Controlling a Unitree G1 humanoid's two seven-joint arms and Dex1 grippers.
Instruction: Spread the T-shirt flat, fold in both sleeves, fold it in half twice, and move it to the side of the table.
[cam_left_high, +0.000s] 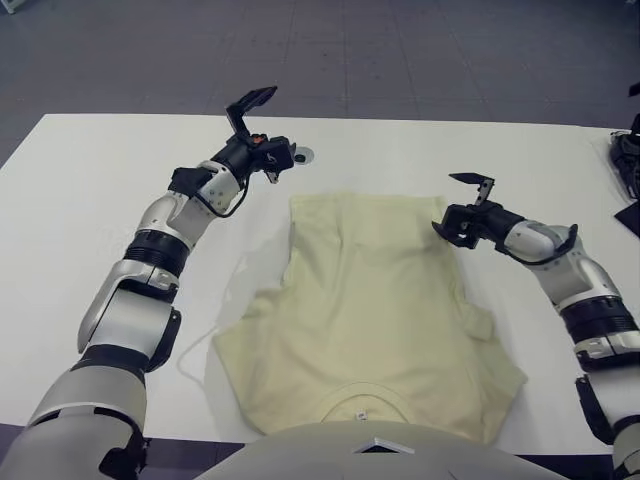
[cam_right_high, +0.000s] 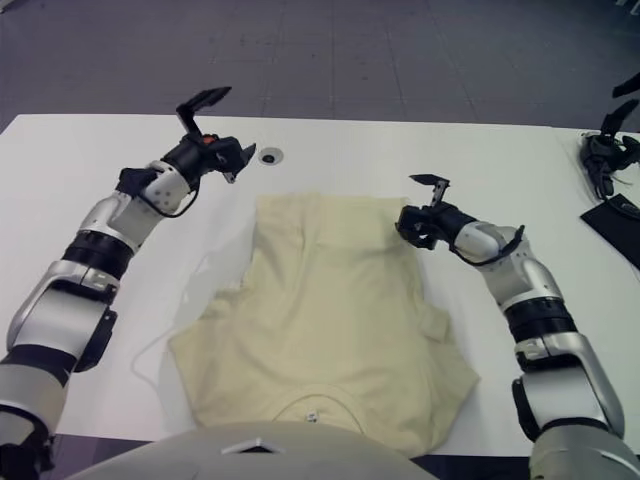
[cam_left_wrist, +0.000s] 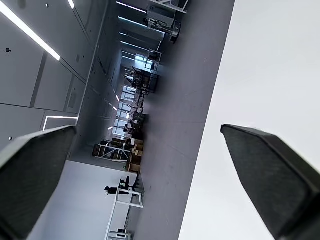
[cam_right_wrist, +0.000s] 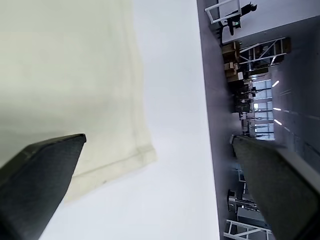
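A pale yellow T-shirt (cam_left_high: 370, 320) lies on the white table (cam_left_high: 90, 190), its collar at the near edge and its hem at the far side. It narrows toward the hem, and a small fold (cam_left_high: 482, 325) sticks out on its right side. My left gripper (cam_left_high: 272, 125) hangs open above the table, beyond the shirt's far left corner, holding nothing. My right gripper (cam_left_high: 458, 205) is open just over the shirt's far right corner (cam_right_wrist: 142, 152), with nothing between its fingers (cam_right_wrist: 40, 175).
A small round grommet (cam_right_high: 268, 155) sits in the table just past the left gripper. Black gear (cam_right_high: 605, 160) and a flat black item (cam_right_high: 620, 215) lie at the table's right edge. A thin faint shadow (cam_left_high: 200, 340) curls left of the shirt.
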